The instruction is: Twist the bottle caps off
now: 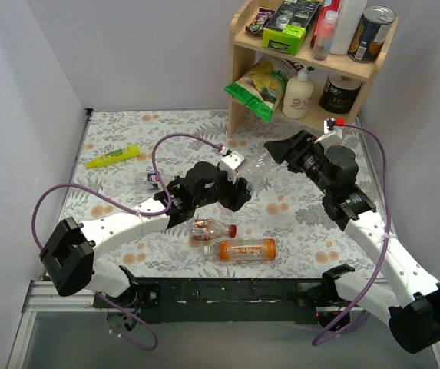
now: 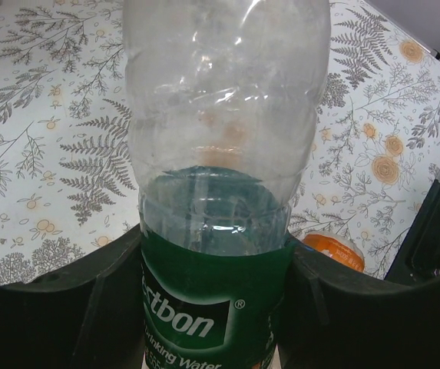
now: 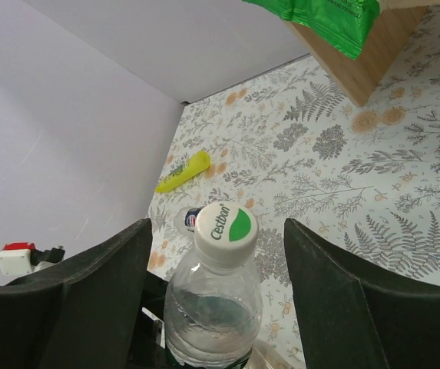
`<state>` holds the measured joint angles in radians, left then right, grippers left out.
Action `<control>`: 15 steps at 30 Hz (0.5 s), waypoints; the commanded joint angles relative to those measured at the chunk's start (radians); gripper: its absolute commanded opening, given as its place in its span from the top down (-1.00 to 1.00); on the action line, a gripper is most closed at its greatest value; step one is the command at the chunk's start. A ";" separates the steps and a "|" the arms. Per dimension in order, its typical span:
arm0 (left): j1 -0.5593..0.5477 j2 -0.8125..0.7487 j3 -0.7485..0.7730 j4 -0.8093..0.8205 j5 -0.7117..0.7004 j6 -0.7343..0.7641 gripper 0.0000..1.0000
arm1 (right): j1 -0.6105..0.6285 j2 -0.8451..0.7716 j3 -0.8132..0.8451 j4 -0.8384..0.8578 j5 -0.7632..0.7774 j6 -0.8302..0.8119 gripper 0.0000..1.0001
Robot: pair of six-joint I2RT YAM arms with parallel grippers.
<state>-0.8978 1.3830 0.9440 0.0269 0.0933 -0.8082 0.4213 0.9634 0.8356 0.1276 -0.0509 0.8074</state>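
My left gripper (image 2: 216, 311) is shut on the green-labelled bottle (image 2: 220, 154), with black fingers (image 2: 58, 307) pressed on both sides of the label. The bottle is held above the table, its neck pointing at the right arm. Its whitish cap (image 3: 226, 224) with a green mark sits between the fingers (image 3: 358, 292) of my right gripper (image 3: 218, 261), which stands open, with a gap on each side. On the table lie the reddish-labelled bottle (image 1: 212, 229) with a red cap (image 1: 233, 230), the orange bottle (image 1: 246, 249) and the dark-blue-labelled bottle (image 1: 152, 179).
A yellow tube (image 1: 113, 156) lies at the far left of the floral table. A wooden shelf (image 1: 304, 61) at the back right holds tins, boxes, a pump bottle (image 1: 299, 92) and a green snack bag (image 1: 259, 88) that hangs over its edge. White walls close in both sides.
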 commanded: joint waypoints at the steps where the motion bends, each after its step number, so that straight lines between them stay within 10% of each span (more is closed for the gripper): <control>1: 0.000 -0.036 0.009 0.022 0.013 0.001 -0.01 | 0.005 0.012 0.011 0.015 0.017 -0.017 -0.52; 15: 0.000 -0.041 0.009 0.025 0.026 0.001 -0.01 | 0.005 0.017 -0.013 0.050 0.006 -0.014 -0.31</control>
<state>-0.8978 1.3830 0.9440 0.0307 0.1089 -0.8085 0.4213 0.9775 0.8261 0.1303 -0.0513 0.8055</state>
